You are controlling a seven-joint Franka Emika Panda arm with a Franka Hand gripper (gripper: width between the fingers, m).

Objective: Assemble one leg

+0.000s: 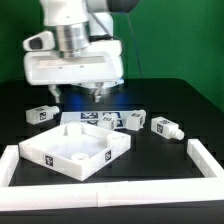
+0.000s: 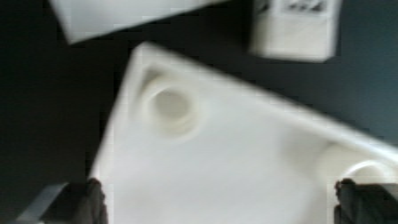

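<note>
The white square tabletop (image 1: 75, 148) lies rim up on the black table. In the wrist view the tabletop (image 2: 231, 140) fills most of the picture, with a round screw hole (image 2: 173, 108) showing. My gripper (image 1: 95, 95) hovers above the tabletop's far edge. It is open and empty in the wrist view (image 2: 222, 205), with both dark fingers (image 2: 80, 200) spread wide over the white surface. One leg (image 1: 41, 114) lies at the exterior view's left. Two more legs (image 1: 133, 120) (image 1: 165, 127) lie at the right. One leg (image 2: 294, 30) shows beyond the tabletop in the wrist view.
A low white fence (image 1: 110, 190) borders the work area at the front and on both sides (image 1: 205, 160). A flat white piece (image 2: 125, 15) lies beyond the tabletop's corner. Tagged white pieces (image 1: 92, 118) sit just behind the tabletop under the gripper.
</note>
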